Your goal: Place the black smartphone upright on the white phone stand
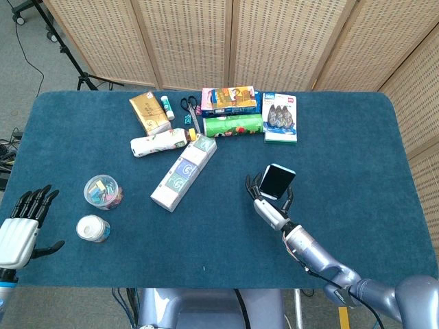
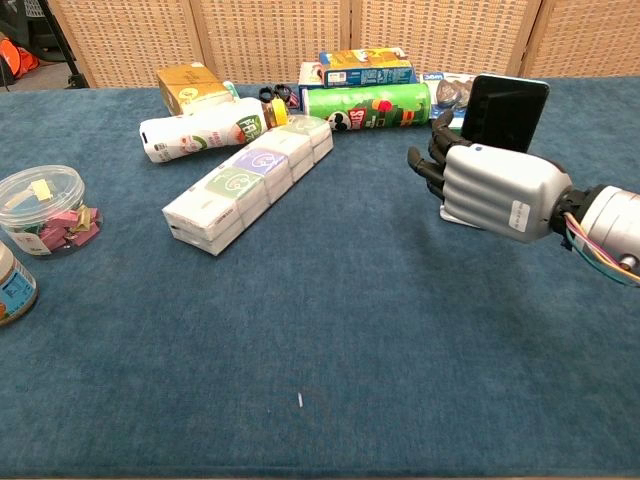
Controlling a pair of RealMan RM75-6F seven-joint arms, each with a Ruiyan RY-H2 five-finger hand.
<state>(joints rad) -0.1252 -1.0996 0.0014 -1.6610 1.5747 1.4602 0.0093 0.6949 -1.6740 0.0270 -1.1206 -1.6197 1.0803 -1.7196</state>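
Smartphone [image 2: 505, 112] stood upright in my right hand [image 2: 495, 190], gripped; I judged seating it squarely on the hidden stand mattered most.

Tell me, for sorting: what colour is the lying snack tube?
Green snack tube, clearest in chest view.

The smartphone [image 2: 508, 112] stands right of the long box [image 2: 250, 180], with the can [image 2: 368, 104] behind them.
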